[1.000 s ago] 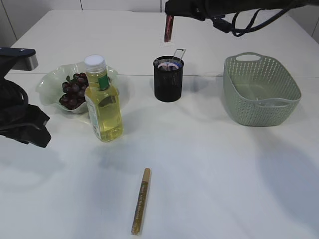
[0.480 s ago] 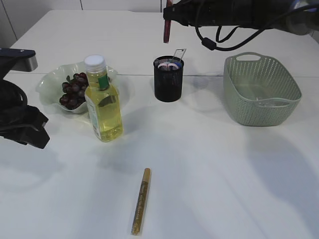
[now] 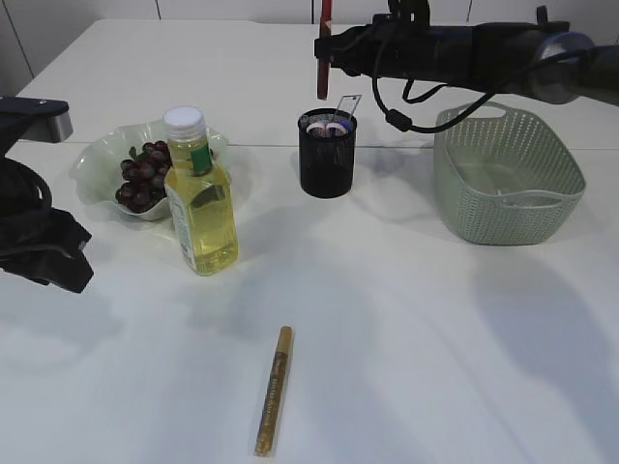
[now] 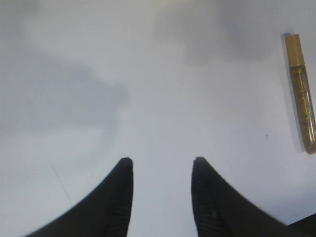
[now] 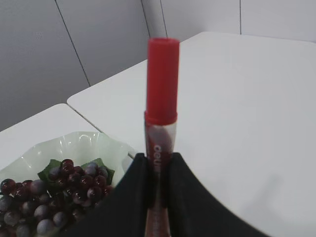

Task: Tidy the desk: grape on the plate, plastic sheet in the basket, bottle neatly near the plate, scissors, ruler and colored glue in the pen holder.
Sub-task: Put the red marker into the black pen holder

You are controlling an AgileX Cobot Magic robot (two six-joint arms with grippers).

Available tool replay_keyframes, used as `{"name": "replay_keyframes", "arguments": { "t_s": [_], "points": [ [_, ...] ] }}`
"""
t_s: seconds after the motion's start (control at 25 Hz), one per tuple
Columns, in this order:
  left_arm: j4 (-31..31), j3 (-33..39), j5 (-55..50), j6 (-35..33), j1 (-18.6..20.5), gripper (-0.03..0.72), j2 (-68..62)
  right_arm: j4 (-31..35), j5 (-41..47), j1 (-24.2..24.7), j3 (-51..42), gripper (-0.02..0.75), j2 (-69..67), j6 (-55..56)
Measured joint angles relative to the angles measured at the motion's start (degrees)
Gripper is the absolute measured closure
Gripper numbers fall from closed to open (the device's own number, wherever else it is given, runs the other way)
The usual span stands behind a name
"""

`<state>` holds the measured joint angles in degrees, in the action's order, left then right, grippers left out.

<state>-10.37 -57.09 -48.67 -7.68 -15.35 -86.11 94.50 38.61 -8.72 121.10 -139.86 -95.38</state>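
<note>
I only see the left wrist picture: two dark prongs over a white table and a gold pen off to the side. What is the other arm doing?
Observer: The right gripper is shut on a red-capped glue pen, held upright.
Operator: Where is it holding that?
Observer: Above the black pen holder, not yet inside.
Operator: Anything in the holder already?
Observer: Yes, some items stick up from it; I cannot name them surely.

Laboratory-style test room: plain white rectangular tables (image 3: 406, 319) are standing pushed together before bare pale grey wall panels (image 5: 98, 39), with two black robot arms (image 3: 464, 48) working over them.
</note>
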Motion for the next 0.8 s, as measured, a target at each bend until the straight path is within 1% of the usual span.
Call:
{"name": "replay_keyframes", "arguments": {
  "t_s": [0.16,0.36,0.44,0.64,0.8],
  "points": [
    [0.00,0.00,-0.13,0.00,0.00,0.399,0.00,3.15,-0.26,0.00,0.00,0.626,-1.90,-3.81],
    [0.21,0.00,-0.16,0.00,0.00,0.399,0.00,3.45,-0.38,0.00,0.00,0.610,-2.61,-4.76],
    [0.21,0.00,-0.16,0.00,0.00,0.399,0.00,3.56,-0.38,0.00,0.00,0.584,-2.84,-4.77],
    [0.31,0.00,-0.16,0.00,0.00,0.399,0.00,3.67,-0.38,0.00,0.00,0.458,-2.84,-4.99],
    [0.41,0.00,-0.16,0.00,0.00,0.399,0.00,4.42,-0.46,0.00,0.00,0.430,-2.84,-4.99]
  ]
}}
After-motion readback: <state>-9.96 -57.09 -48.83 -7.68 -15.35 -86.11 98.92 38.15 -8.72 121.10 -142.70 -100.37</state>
